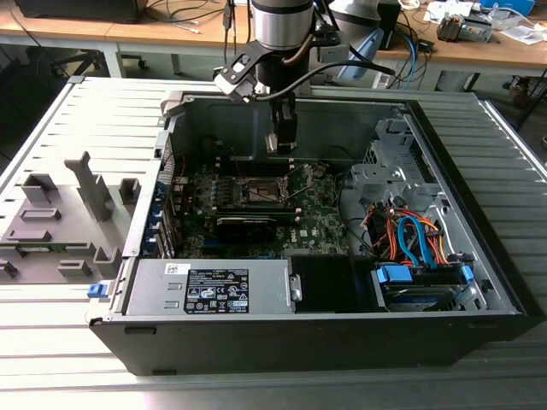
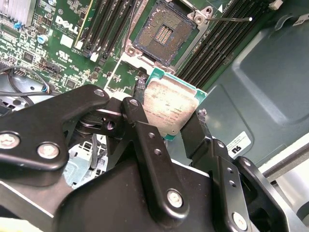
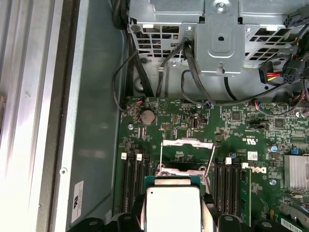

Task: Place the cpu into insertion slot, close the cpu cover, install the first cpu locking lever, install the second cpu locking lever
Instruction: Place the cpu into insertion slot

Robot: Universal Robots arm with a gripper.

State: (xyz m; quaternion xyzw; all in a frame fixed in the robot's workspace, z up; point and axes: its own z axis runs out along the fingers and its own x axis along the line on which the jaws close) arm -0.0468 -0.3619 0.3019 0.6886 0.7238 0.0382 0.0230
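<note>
Cpu (image 2: 170,104), silver lid up and green edge showing, is clamped by its opposite edges between the 2 fingers (image 2: 193,134) of the pincer (image 2: 166,126). The jaws are closed only as far as the chip's width. It hangs in the air above the socket (image 2: 164,31), apart from it and offset to one side rather than centred over it. In the exterior view the pincer (image 1: 284,137) stands above the socket (image 1: 259,190), on the side toward the case's back wall.

The socket's contact field lies bare. Just beyond the socket in the first wrist view is a silvery plate that I take to be the cpu cover (image 3: 187,142), swung back. From it, 2 thin locking levers (image 3: 161,154) look released and stand free. Black memory slots (image 3: 133,181) flank the socket on both sides, and a black expansion card (image 1: 246,224) lies near its other side. All of this sits in an open computer case (image 1: 410,333) lying on a ribbed grey bench (image 1: 68,359).

By my reading, step 1 of 4, seating the chip, is in hand and unfinished. It calls for squaring the chip's edges with the socket frame, centring it, and lowering it flat, since a tilted or shifted drop could harm the contacts.
</note>
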